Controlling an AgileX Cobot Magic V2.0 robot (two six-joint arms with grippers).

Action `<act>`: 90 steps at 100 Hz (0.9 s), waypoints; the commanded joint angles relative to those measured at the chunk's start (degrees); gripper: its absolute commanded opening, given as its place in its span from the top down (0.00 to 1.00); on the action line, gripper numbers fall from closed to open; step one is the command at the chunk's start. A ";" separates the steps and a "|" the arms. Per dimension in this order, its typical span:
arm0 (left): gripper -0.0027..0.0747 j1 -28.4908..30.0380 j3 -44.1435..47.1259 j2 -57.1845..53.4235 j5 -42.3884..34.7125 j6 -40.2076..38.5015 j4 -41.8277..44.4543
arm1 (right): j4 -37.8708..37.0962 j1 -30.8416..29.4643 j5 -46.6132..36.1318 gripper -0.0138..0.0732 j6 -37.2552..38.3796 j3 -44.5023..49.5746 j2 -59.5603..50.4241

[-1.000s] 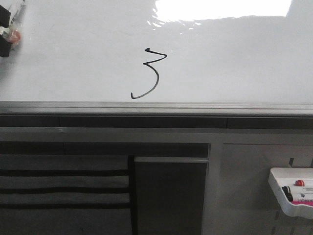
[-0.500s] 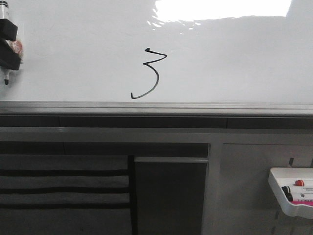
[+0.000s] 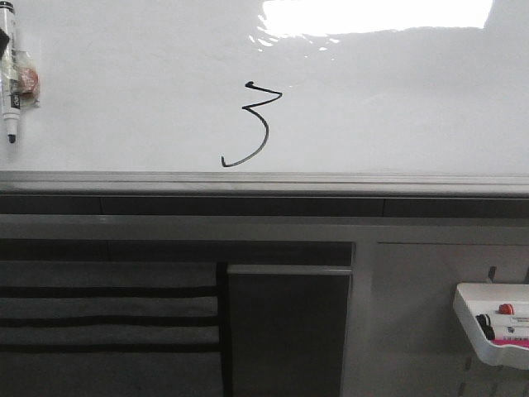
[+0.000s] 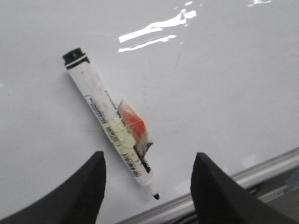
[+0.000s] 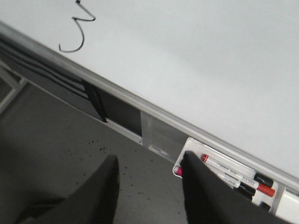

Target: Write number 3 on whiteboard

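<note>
Between the left claw's parted fingers, a marker lies on the whiteboard.

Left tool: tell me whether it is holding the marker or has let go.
Let go. The left tool is open, its fingers spread with nothing between them, and the marker rests alone against the whiteboard, tip uncapped.

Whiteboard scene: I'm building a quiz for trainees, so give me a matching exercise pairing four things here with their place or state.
Things:
1. number 3
2. black marker
3. left end effector
4. white tray

Places or states:
A. open, holding nothing
B. lying on the whiteboard at its far left
C. below the board at the right, holding markers
D. drawn near the board's lower edge

Pairs: 1-D, 2-B, 3-A, 4-C
</note>
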 commanded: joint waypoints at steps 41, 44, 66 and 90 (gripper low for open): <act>0.51 -1.81 1.19 -24.75 7.56 -30.92 27.07 | -1.00 -0.32 -30.57 0.63 9.08 21.09 -15.41; 0.53 -2.59 2.47 -25.68 6.60 -30.92 27.07 | -1.00 -0.32 -31.03 0.66 9.08 21.81 -15.96; 0.85 -4.09 11.06 -29.75 -3.05 -30.92 25.01 | -1.08 -0.32 -32.11 0.91 8.86 24.62 -19.26; 0.99 -4.09 13.85 -29.98 -7.94 -30.92 22.95 | -1.24 -0.32 -34.34 0.92 8.86 24.60 -19.54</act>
